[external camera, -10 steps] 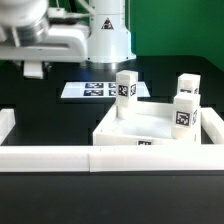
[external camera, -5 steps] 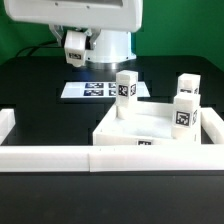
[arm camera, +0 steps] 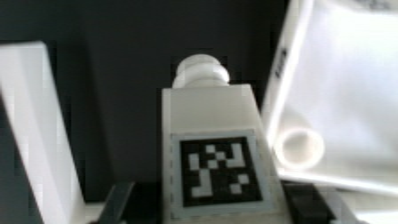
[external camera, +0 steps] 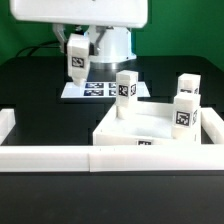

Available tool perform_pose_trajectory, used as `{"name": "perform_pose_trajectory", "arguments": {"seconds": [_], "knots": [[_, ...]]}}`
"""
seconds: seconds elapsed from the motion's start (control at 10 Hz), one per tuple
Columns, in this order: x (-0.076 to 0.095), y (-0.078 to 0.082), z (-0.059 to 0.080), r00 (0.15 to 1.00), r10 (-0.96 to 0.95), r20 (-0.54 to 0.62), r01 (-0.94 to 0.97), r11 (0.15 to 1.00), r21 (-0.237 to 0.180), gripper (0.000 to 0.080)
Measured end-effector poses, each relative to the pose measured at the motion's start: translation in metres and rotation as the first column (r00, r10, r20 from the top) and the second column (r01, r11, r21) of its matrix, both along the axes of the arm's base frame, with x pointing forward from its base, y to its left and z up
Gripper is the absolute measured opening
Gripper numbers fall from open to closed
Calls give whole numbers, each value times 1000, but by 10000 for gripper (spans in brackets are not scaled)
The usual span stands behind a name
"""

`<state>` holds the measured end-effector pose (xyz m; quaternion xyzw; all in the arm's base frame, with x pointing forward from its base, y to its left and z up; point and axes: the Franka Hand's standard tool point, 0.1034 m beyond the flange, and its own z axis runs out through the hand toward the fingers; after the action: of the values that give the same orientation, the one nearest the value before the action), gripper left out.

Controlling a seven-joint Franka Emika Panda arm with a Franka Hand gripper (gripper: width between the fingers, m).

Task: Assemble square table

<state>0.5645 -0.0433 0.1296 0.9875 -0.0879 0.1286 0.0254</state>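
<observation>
The white square table top point(external camera: 160, 132) lies tray-like at the exterior view's right, with three white tagged legs point(external camera: 126, 92) point(external camera: 188, 87) point(external camera: 184, 112) standing upright in its corners. My gripper point(external camera: 77, 44) hangs above the table behind and to the left of the top, shut on a fourth leg point(external camera: 77, 58), which is held in the air. In the wrist view this leg point(arm camera: 217, 140) fills the middle, tag facing the camera, its round peg point(arm camera: 201, 70) pointing away. The dark fingers point(arm camera: 125, 200) press its two sides. The top's rim point(arm camera: 347, 80) shows beside it.
The marker board point(external camera: 98, 90) lies flat behind the table top, beyond the held leg. A long low white border wall point(external camera: 70, 158) runs along the front, with a short end piece point(external camera: 6, 125) at the exterior view's left. The robot base point(external camera: 112, 45) stands behind.
The arm has swung over from the exterior view's left. The held leg has come into view and moved higher over the bare table. The top and its three legs have not moved.
</observation>
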Motion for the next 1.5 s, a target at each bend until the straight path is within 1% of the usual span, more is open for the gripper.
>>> {"name": "perform_pose_trajectory", "arguments": {"seconds": [0.1,0.2,0.3,0.4,0.5,0.6,0.7,0.8,0.9,1.0,1.1,1.2,1.3,1.4,1.5], "knots": [[18,6,-2,991,-15,132,17,1000,-12,291],[24,16,5,987,-27,160,26,1000,8,291],[32,36,12,959,-32,282,30,999,10,291],[29,33,8,941,0,338,9,1000,-26,291],[27,32,4,950,-4,311,11,1000,-21,291],[28,33,5,949,-2,315,9,1000,-21,291],[28,30,5,950,16,312,-6,999,-34,291],[28,12,6,951,46,306,-28,998,-61,291],[29,-3,6,953,65,296,-48,997,-64,291],[28,-4,2,954,60,295,-50,998,-41,291],[27,3,-3,950,58,308,-51,998,-28,291],[24,11,-10,944,66,323,-59,998,-31,291],[22,19,-16,946,67,317,-62,998,-24,291],[21,27,-18,947,68,314,-65,998,-19,291],[20,30,-20,947,73,312,-70,997,-20,291]]}}
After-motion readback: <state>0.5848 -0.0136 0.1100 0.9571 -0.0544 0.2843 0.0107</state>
